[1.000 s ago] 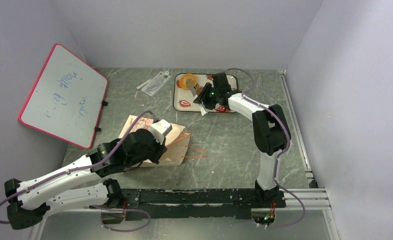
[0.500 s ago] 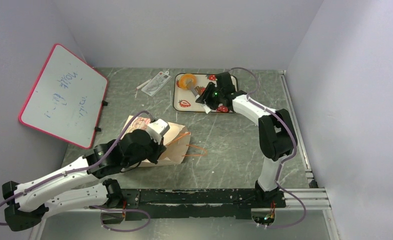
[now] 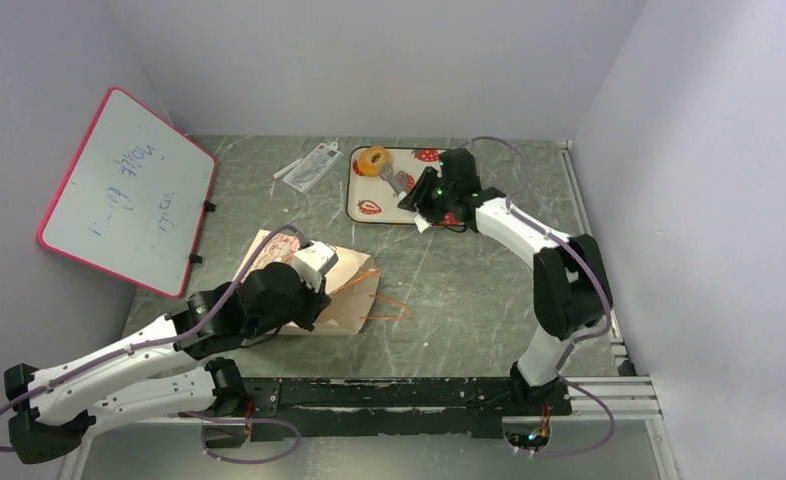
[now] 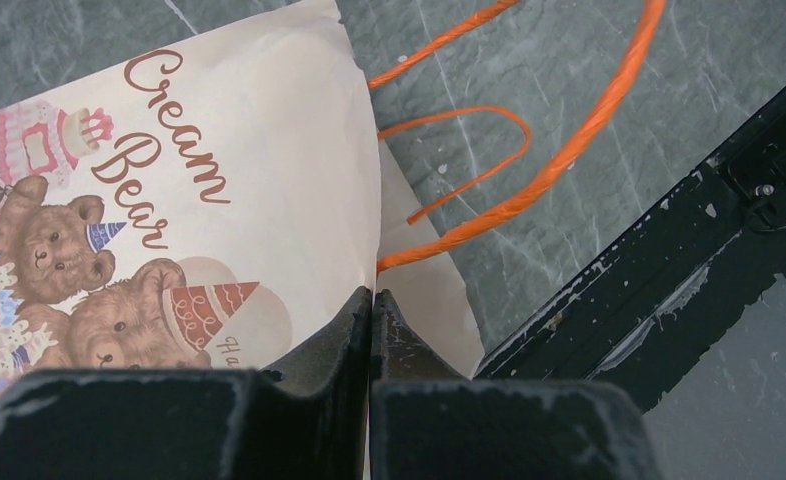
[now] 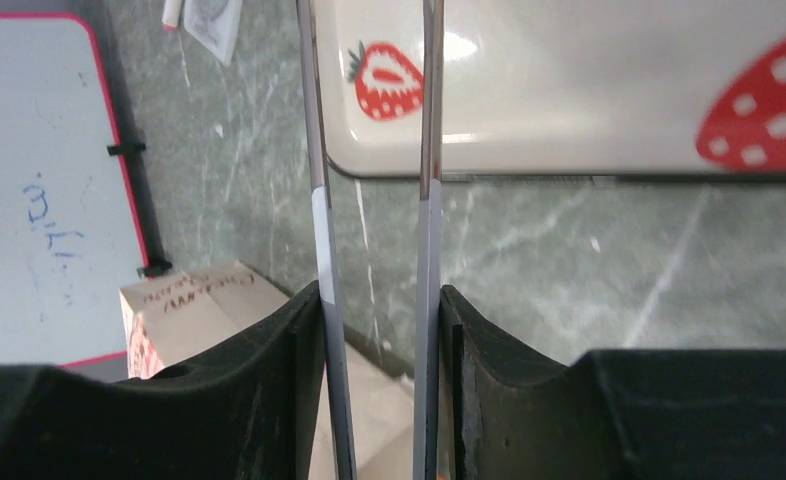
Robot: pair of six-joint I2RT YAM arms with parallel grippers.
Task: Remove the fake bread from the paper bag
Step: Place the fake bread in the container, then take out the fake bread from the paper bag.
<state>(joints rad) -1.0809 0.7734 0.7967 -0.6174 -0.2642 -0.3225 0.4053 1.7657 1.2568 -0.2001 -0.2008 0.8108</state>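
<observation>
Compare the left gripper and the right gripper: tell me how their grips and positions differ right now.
Grip: the left gripper has its jaws pressed together on the thin edge of the paper bag. The right gripper has its jaws apart, around the two metal arms of the tongs.
Position: the left gripper sits over the bag, which lies on its side. The right gripper points at the strawberry tray.
Shared: both have black fingers, and each holds something.

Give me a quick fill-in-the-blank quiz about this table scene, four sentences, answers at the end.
1. The left gripper is shut on the edge of the ____.
2. The right gripper holds metal ____ reaching over the tray.
3. The ring-shaped fake bread lies on the tray, which is printed with ____.
4. The bag's handles are ____.
Missing words: paper bag; tongs; strawberries; orange.
</observation>
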